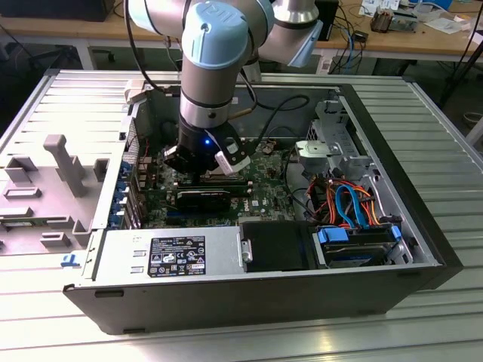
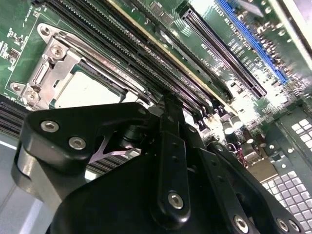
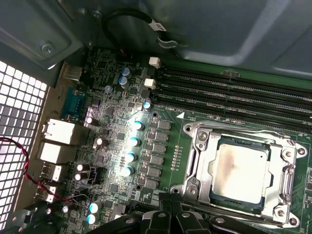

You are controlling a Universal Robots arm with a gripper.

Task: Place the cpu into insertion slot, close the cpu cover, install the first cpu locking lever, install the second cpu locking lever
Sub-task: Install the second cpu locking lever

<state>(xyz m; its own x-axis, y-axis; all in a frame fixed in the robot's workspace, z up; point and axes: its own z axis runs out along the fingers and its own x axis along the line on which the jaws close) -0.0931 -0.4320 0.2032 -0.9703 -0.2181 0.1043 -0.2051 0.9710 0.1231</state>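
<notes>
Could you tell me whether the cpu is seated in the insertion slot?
In: the cpu lies flat inside the insertion slot, framed by the cpu cover.

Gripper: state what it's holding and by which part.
Nothing is held. In the second wrist view the gripper has its fingers together with nothing between them, above the memory slots; the cpu sits in the insertion slot.

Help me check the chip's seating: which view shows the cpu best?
The first wrist view: the cpu lies flat and nearly whole inside the cpu cover. The second wrist view catches a slanted part behind the gripper. In the exterior view the arm stands over that spot.
</notes>
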